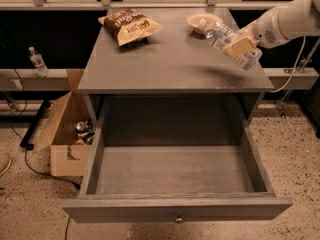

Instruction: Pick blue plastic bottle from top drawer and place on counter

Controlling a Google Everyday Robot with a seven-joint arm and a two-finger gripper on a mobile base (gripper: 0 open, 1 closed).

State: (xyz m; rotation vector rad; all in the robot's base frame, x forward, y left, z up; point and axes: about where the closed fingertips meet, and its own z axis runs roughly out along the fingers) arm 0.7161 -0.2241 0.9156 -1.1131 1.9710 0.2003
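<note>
My gripper point(239, 47) comes in from the upper right and is shut on the blue plastic bottle point(220, 36). It holds the bottle tilted, white cap toward the upper left, above the right part of the counter point(170, 59). The bottle casts a shadow on the counter below it. The top drawer point(175, 171) stands pulled fully open beneath the counter, its flat grey bottom bare, with a small round knob point(178, 218) on its front.
A brown snack bag point(129, 26) lies at the counter's back left. A small white bowl point(202, 21) sits at the back right, just behind the bottle. A cardboard box point(65, 134) stands on the floor to the left. Another small bottle point(36, 61) stands far left.
</note>
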